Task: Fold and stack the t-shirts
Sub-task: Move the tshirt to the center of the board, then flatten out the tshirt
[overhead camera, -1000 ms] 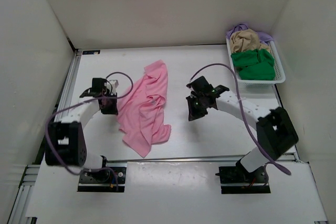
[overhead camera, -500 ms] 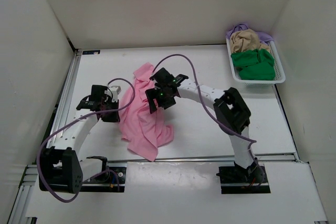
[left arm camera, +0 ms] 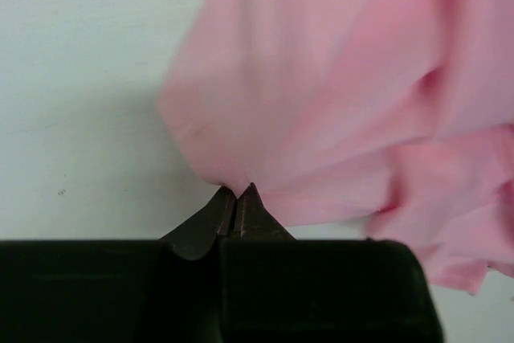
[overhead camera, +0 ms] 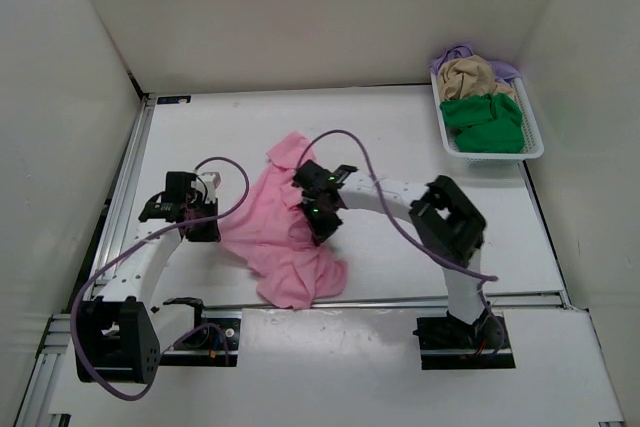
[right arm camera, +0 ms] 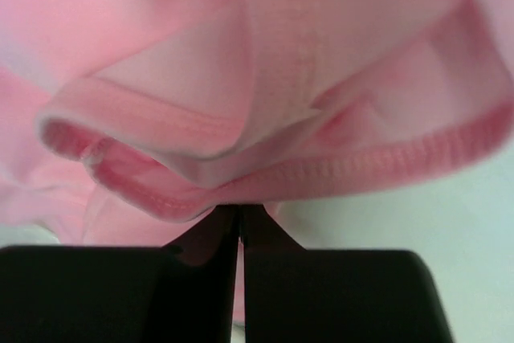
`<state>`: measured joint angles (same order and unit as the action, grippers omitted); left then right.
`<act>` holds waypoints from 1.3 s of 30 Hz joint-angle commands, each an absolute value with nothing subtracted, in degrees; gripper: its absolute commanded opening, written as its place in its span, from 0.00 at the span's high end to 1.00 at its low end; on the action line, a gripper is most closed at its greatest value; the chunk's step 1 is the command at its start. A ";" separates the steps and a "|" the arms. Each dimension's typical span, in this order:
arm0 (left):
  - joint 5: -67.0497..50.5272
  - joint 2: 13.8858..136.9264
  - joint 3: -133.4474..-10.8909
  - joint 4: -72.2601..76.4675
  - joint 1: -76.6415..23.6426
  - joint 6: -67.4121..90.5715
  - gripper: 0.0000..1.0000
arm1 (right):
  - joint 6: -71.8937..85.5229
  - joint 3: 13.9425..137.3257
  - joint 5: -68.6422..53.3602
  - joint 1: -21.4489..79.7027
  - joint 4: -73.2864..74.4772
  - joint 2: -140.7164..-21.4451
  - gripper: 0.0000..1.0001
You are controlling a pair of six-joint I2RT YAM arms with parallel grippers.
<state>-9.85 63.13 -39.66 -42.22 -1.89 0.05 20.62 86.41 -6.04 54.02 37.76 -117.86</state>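
The pink t-shirt lies crumpled in the middle of the table, bunched towards the near edge. My left gripper is shut on its left edge; the wrist view shows the pink cloth pinched at the closed fingertips. My right gripper is over the shirt's middle, shut on a hemmed fold of the pink cloth at its tips. The dark green t-shirt, the tan t-shirt and the lavender t-shirt are piled in the basket at the back right.
The white mesh basket stands at the back right against the right wall. White walls enclose the table on three sides. Purple cables loop from both arms above the shirt.
The right arm swung left from beside the shirt onto it and took hold. Both grippers moved towards the near edge, and the shirt bunched up and shifted nearer.
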 commanded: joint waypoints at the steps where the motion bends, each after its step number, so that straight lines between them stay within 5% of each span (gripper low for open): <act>1: -8.79 59.95 -37.80 -43.51 -1.41 0.00 0.90 | 21.44 75.71 -2.64 48.27 41.40 -103.50 1.00; 5: -8.79 59.41 -36.56 -44.64 -2.19 0.00 0.90 | 22.06 59.00 -2.64 42.46 43.59 -91.08 1.00; 6: -8.79 59.41 -36.56 -45.17 -2.81 0.00 0.90 | 20.93 55.15 -3.51 40.80 44.29 -89.23 0.93; 7: -8.79 59.41 -36.56 -45.70 -3.68 0.00 0.90 | 19.96 54.32 -4.21 40.78 46.21 -86.69 0.73; 9: -12.90 60.11 -37.95 -48.32 -5.79 0.00 0.67 | 17.50 54.32 -4.75 40.17 48.42 -85.26 0.25; 10: -15.01 60.64 -38.75 -49.91 -6.41 0.00 0.54 | 15.92 57.19 -4.14 40.17 49.30 -84.47 0.19; 13: -19.16 62.05 -40.69 -53.00 -8.17 0.00 0.35 | 14.24 64.13 -0.80 39.55 50.36 -84.98 0.16; 17: -17.85 64.42 -42.19 -53.00 -8.17 0.00 0.32 | 13.71 82.49 -0.09 38.06 50.89 -92.44 0.18; 25: -12.30 72.04 -43.42 -43.77 -5.63 0.00 0.29 | 17.22 125.89 3.86 40.61 51.42 -125.57 0.29; 34: -8.79 80.24 -40.25 -36.13 -5.62 0.00 0.29 | 22.59 128.85 6.50 42.71 43.68 -138.68 0.33; 39: -11.60 83.58 -40.78 -36.12 -5.62 0.00 0.45 | 22.59 125.86 5.19 44.47 43.68 -140.36 0.28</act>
